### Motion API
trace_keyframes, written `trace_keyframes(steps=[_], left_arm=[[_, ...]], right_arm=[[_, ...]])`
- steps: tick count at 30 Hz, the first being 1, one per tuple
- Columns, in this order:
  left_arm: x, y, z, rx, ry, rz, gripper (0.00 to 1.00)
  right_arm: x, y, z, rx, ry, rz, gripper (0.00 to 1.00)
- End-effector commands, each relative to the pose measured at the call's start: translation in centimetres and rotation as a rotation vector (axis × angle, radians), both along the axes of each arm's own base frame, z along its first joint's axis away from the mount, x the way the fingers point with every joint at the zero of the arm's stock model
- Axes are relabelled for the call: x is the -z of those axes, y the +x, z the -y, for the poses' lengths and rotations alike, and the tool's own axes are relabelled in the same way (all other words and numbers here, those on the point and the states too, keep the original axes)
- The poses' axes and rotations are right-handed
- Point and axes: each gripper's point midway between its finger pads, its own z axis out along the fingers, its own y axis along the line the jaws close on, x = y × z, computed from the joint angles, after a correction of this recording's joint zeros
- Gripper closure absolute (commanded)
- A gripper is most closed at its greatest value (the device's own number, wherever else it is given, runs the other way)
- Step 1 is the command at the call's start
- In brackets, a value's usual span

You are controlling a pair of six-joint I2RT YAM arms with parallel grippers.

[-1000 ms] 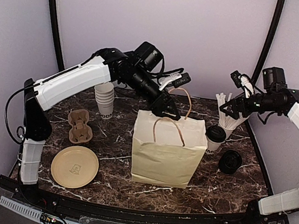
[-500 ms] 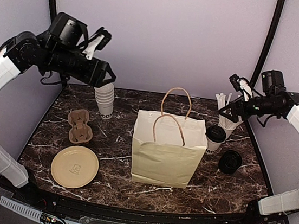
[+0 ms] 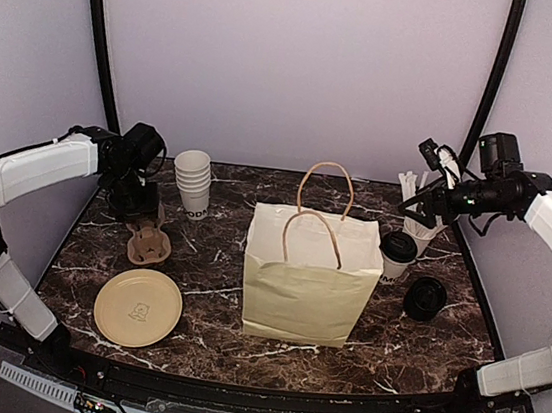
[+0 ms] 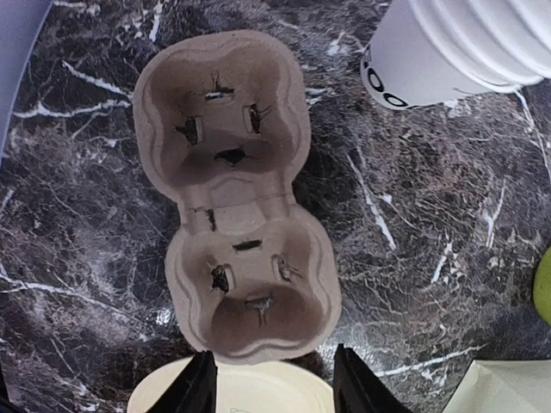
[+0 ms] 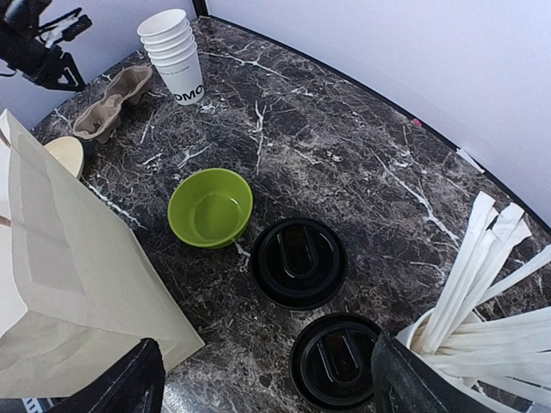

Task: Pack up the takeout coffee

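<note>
**Paper bag upright; coffee not yet packed**

The bag (image 3: 306,286) stands upright on the marble surface (image 3: 209,344), mouth up and handles raised. No cup shows in its mouth from above, though the inside is not fully visible. To its right lies a loose lid (image 3: 426,298). Just beyond that, the coffee (image 3: 397,254) stands lidded on the surface, close beside the bag.

Left tool (image 4: 274,353): fingers spread, holding nothing, over the carrier (image 4: 237,194). Right tool (image 5: 265,344): spread wide, empty, raised above the straws (image 5: 482,258), farthest back.

Judgement: no step is completed. Gripping the coffee, lifting it and lowering it into the bag all remain.
</note>
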Motion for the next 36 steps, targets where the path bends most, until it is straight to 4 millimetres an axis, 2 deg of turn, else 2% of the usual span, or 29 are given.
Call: trace_keyframes(steps=[1, 2, 4, 6, 8, 19, 36], left_arm=[[3.4, 1.0, 0.7, -0.051, -0.128, -0.076, 0.54], [4.4, 1.2, 0.6, -0.062, -0.140, -0.097, 0.58], [4.9, 2.1, 0.4, -0.080, -0.151, -0.091, 0.61], [6.2, 2.8, 0.0, -0.102, -0.144, -0.123, 0.63], [6.6, 3.3, -0.3, -0.116, -0.147, -0.127, 0.63], [7.5, 5.0, -2.4, -0.188, -0.093, -0.114, 0.52], [8.4, 6.1, -3.9, -0.219, -0.047, -0.119, 0.55]], right_arm=[[0.0, -0.2, -0.5, -0.026, 0.035, 0.013, 0.17], [0.1, -0.2, -0.5, -0.027, 0.037, 0.011, 0.17], [0.3, -0.3, -0.6, -0.032, 0.039, 0.005, 0.17], [0.5, -0.4, -0.6, -0.037, 0.042, -0.001, 0.17], [0.6, -0.4, -0.7, -0.044, 0.046, -0.006, 0.17], [1.4, -0.5, -1.2, -0.063, 0.070, -0.034, 0.18], [2.0, -0.6, -1.3, -0.064, 0.081, -0.054, 0.18]])
